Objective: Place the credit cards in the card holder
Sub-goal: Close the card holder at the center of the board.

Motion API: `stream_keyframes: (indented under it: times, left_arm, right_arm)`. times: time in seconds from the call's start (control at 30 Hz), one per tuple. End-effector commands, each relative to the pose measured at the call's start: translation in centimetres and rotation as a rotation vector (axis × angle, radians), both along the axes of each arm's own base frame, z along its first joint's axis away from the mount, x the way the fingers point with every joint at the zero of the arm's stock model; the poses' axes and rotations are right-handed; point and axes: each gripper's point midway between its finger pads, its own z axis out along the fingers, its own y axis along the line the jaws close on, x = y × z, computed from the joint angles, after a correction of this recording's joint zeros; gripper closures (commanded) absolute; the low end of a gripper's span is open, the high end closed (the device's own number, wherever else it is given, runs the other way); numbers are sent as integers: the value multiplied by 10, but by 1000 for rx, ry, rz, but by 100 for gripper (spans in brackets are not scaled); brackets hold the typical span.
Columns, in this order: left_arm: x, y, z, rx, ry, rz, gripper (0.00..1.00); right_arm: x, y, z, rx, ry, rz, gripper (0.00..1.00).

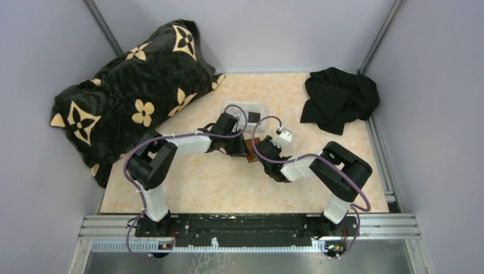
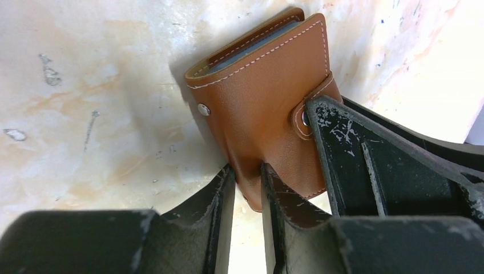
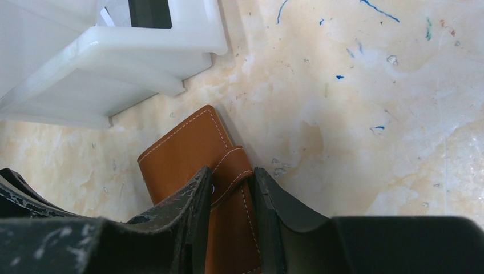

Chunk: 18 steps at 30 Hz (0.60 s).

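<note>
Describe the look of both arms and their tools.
The left arm and right arm have black joints and white links, with purple cables looped along them. The left tool and right tool carry black wedge-shaped fingers, scuffed whitish.

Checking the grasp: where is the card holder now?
In the top view the card holder is mid-table, pinched between the left tool and right tool, just near the white tray.

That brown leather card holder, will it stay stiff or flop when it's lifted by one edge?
Probably mostly stiff: the card holder shows a flat face, though the leather dimples where the jaws pinch it, so some give. The smooth leather may slip. Being thin and flat, it shouldn't roll.
</note>
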Motion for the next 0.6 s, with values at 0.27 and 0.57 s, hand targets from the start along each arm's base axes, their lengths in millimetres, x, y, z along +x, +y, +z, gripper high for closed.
stream_keyframes:
  times: [0.27, 0.57]
  left_arm:
    - [-8, 49, -53, 242, 84, 9, 71]
    - [3, 52, -38, 231, 71, 10, 73]
  right_arm:
    - [-179, -57, -142, -502, 689, 321, 70]
    - [-178, -54, -146, -574, 674, 310, 69]
